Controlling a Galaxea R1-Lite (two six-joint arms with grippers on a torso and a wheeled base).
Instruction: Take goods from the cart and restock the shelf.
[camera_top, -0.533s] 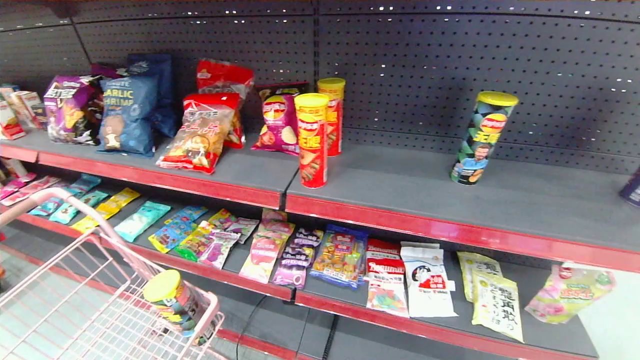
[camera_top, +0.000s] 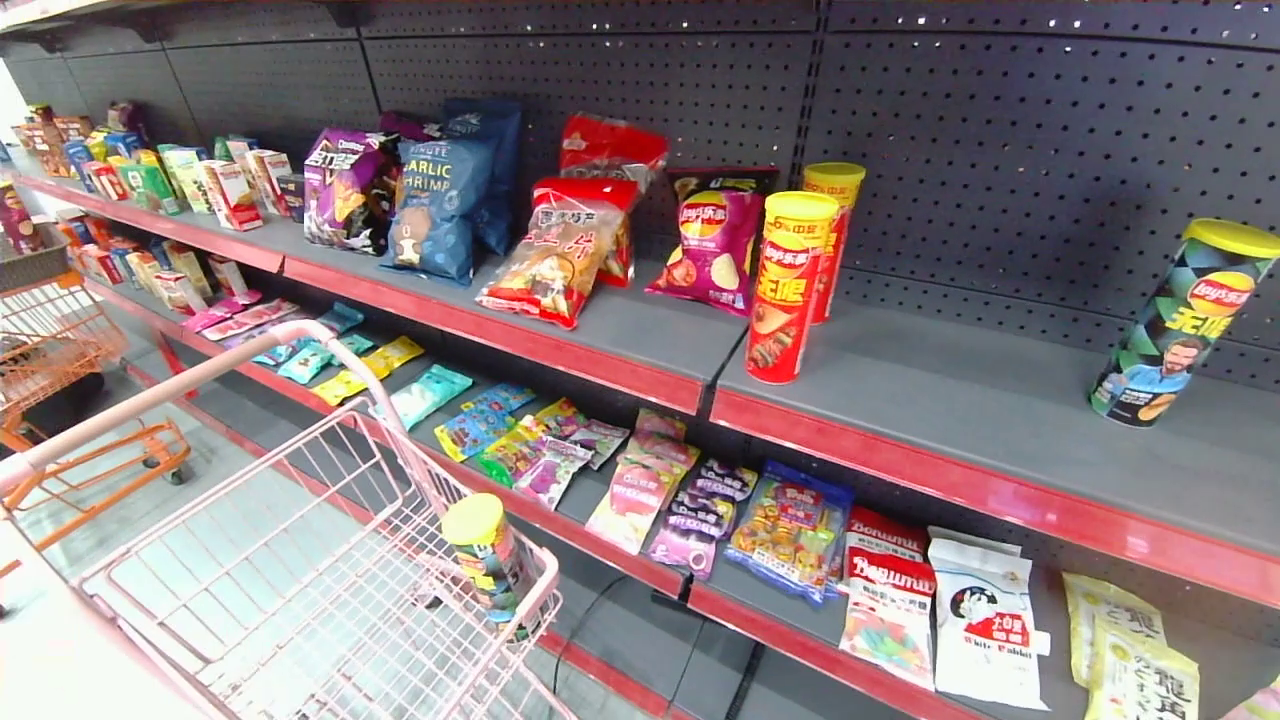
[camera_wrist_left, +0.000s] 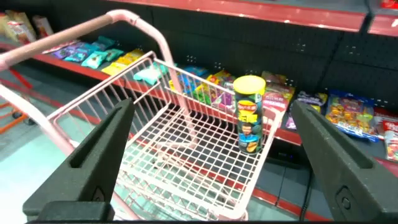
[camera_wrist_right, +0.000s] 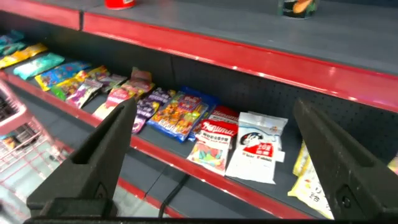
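The head view has swung left in the last half second, so the whole shelf has slid right in the picture (the goods themselves have not moved). More of the pink cart (camera_top: 180, 385) now lies in sight, with an orange cart (camera_top: 60, 340) beyond it on the far left. I judge the robot is turning to the cart for its next pick, with nothing in hand yet.

The crisp can (camera_top: 490, 560) stands in the cart's right corner nearest the shelf, leaning lightly on the wire wall. It is a tall tube with a yellow lid and a busy printed sleeve, a rigid thing that should take a pinch across its body well.

The left pincer (camera_wrist_left: 211, 109) is spread wide and hangs above the cart, the can between its fingers in its own view but well apart from them. The right pincer (camera_wrist_right: 214, 106) is also spread wide and holds nothing, facing the lower shelf (camera_wrist_right: 186, 165) of sweet packets.

On the upper shelf (camera_top: 950, 400) stand two red cans (camera_top: 785, 290) and a green can (camera_top: 1170, 330), with bare space between.
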